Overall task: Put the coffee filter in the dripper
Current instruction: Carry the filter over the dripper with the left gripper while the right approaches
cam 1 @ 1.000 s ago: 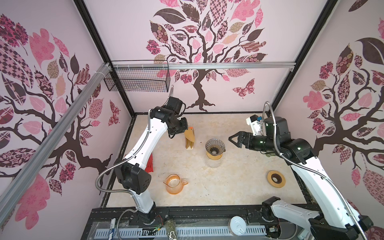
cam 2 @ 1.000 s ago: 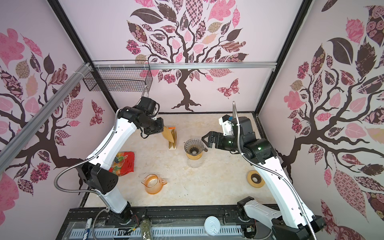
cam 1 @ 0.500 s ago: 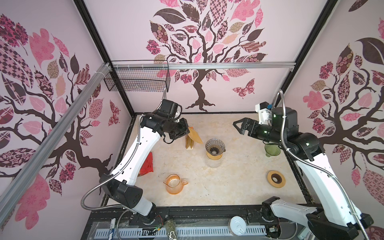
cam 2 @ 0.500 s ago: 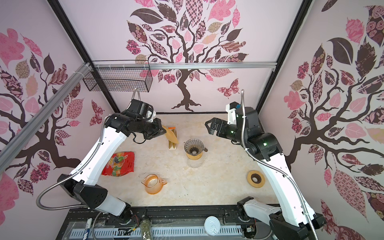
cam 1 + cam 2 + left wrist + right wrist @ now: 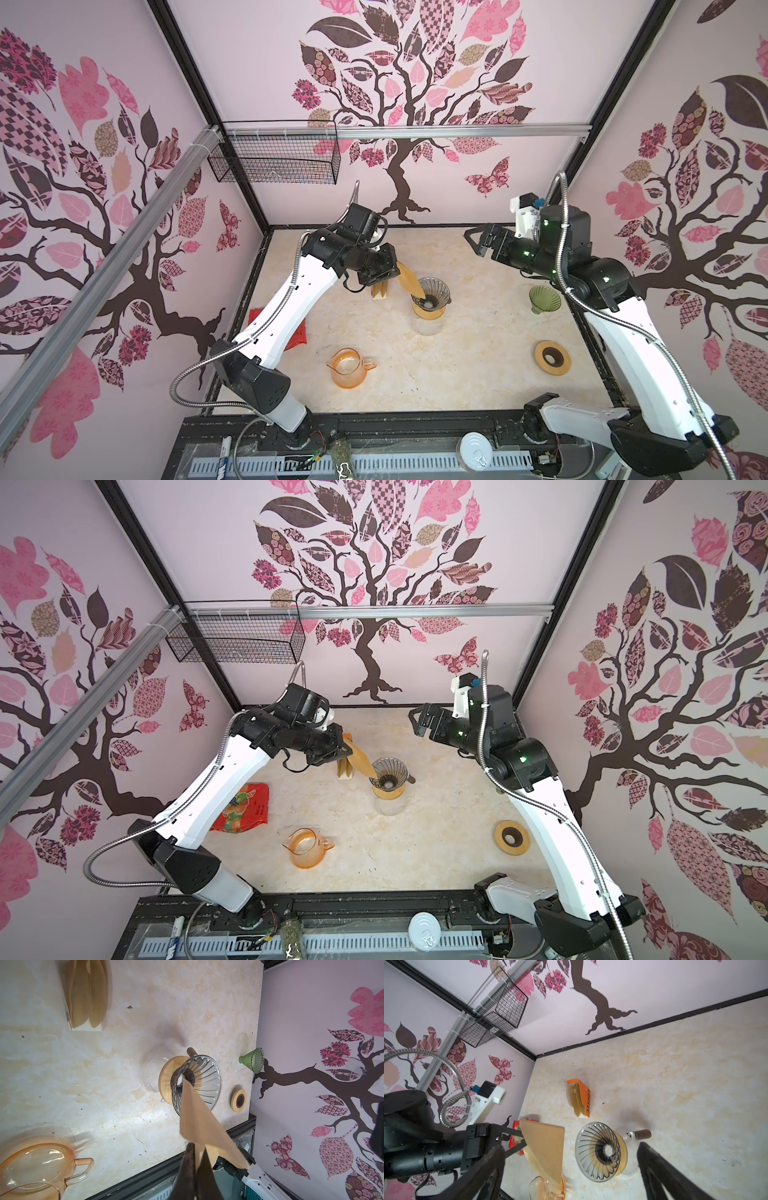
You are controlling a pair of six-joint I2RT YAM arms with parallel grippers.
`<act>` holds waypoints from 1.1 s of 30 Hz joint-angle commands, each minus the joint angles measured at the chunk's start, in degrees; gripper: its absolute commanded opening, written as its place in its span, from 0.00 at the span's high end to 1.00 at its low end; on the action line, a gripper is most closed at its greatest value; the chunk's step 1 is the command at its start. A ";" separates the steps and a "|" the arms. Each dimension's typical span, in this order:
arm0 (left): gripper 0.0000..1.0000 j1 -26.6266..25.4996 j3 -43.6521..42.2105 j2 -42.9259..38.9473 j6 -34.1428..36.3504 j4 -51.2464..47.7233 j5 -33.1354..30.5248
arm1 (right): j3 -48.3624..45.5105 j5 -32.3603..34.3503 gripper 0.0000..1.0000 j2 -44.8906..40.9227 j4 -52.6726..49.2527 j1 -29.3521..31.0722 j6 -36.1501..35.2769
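Observation:
The coffee filter (image 5: 409, 278) (image 5: 361, 762) (image 5: 199, 1118) (image 5: 546, 1147) is a flat brown paper cone. My left gripper (image 5: 392, 266) (image 5: 345, 746) (image 5: 197, 1147) is shut on its wide edge and holds it tilted. The filter's tip points down at the dripper (image 5: 432, 293) (image 5: 388, 771) (image 5: 207, 1076) (image 5: 600, 1151), a grey ribbed glass cone on a wooden collar over a clear carafe. The tip hangs over the dripper's opening, and I cannot tell whether it touches. My right gripper (image 5: 473, 241) (image 5: 415, 723) (image 5: 570, 1146) is open and empty, raised behind and to the right of the dripper.
An orange filter box (image 5: 380, 289) (image 5: 580, 1097) stands just left of the dripper. In front sits an orange glass pitcher (image 5: 349, 368) (image 5: 305, 848). On the right are a green glass cone (image 5: 544, 299) and a wooden ring (image 5: 552, 357). A red packet (image 5: 245, 808) lies at the left edge.
My left gripper has carried the filter from above the filter box rightward over the dripper's opening. My right gripper has drawn back from beside the dripper toward the rear right.

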 commanded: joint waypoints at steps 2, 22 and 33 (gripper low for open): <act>1.00 -1.93 5.59 1.81 2.21 -2.02 -2.33 | -2.39 -1.07 0.00 -0.94 -1.42 0.22 -1.52; 1.00 -9.68 16.62 13.10 6.99 -10.53 -6.48 | -12.14 -0.84 0.00 -4.06 -4.95 5.27 -7.45; 1.00 -10.31 17.77 17.46 8.56 -11.50 -6.89 | -16.41 0.85 0.00 -3.43 -5.03 8.47 -10.32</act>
